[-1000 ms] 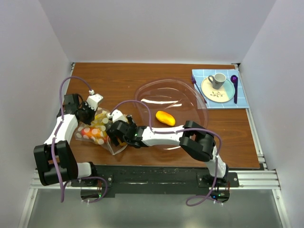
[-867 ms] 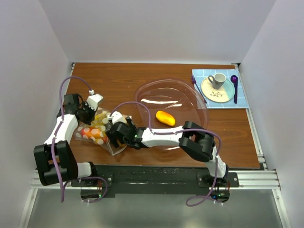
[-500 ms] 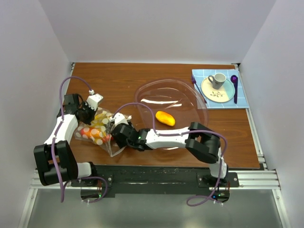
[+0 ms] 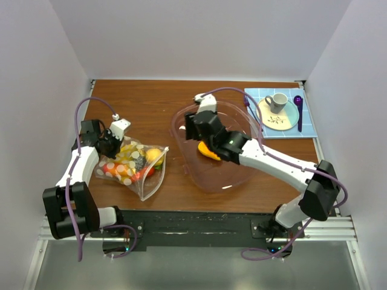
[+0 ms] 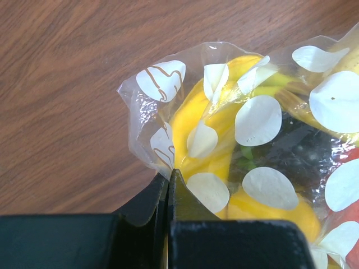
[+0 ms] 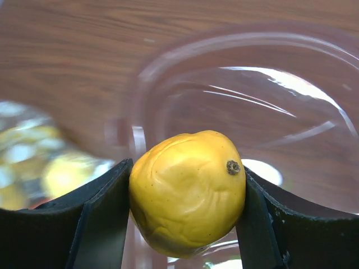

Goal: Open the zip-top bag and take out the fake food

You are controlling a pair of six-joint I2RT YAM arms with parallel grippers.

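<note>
Top external — right arm (image 4: 272, 160) extends over bowl (image 4: 236, 118), right gripper (image 6: 185, 219) clamping yellow fruit (image 6: 188, 179).

The left arm (image 4: 78, 164) reaches forward along the left side, its elbow folded back high near its base. The left gripper (image 5: 168, 180) has its jaws pressed tight together on a corner of the zip-top bag (image 5: 185, 106). The right arm (image 4: 275, 164) stretches diagonally forward and leftward from its base, its elbow sharply bent out to the right. The right gripper (image 6: 187, 216) clamps a yellow fake fruit (image 6: 182, 179) between both fingers (image 6: 98, 218).
</note>
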